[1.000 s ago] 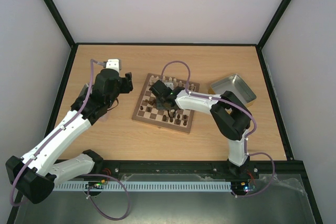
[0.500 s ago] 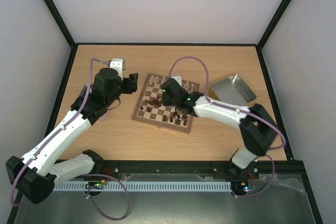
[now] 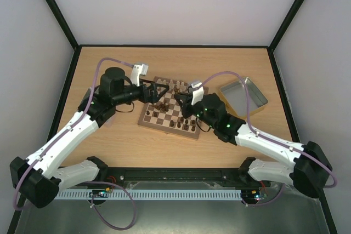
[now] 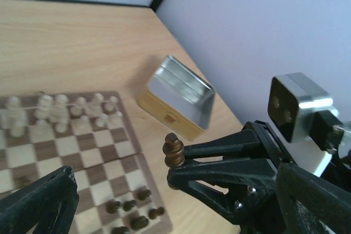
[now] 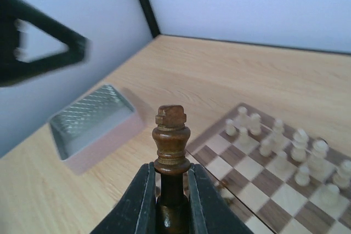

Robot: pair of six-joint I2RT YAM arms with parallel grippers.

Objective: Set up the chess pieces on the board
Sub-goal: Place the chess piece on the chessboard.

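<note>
The chessboard [image 3: 143, 120] lies mid-table. Cream pieces [image 3: 178, 86] stand along its far side and dark pieces [image 3: 181, 121] on its near rows. My right gripper [image 3: 185, 100] hovers over the middle of the board. In the right wrist view it [image 5: 171, 175] is shut on a dark brown king [image 5: 171, 135], held upright below the head. My left gripper [image 3: 158, 92] is over the board's far left part, open and empty, facing the right gripper. In the left wrist view one finger [image 4: 44, 201] shows at the bottom left, and the held king [image 4: 175, 152] is ahead.
A grey metal tray [image 3: 244, 96] sits to the right of the board; it also shows in the left wrist view [image 4: 178, 97]. Black frame rails border the table's edges.
My left gripper has moved right, from beside the board to over its far left part. My right arm has swung its elbow out to the right, and its gripper now faces left.
</note>
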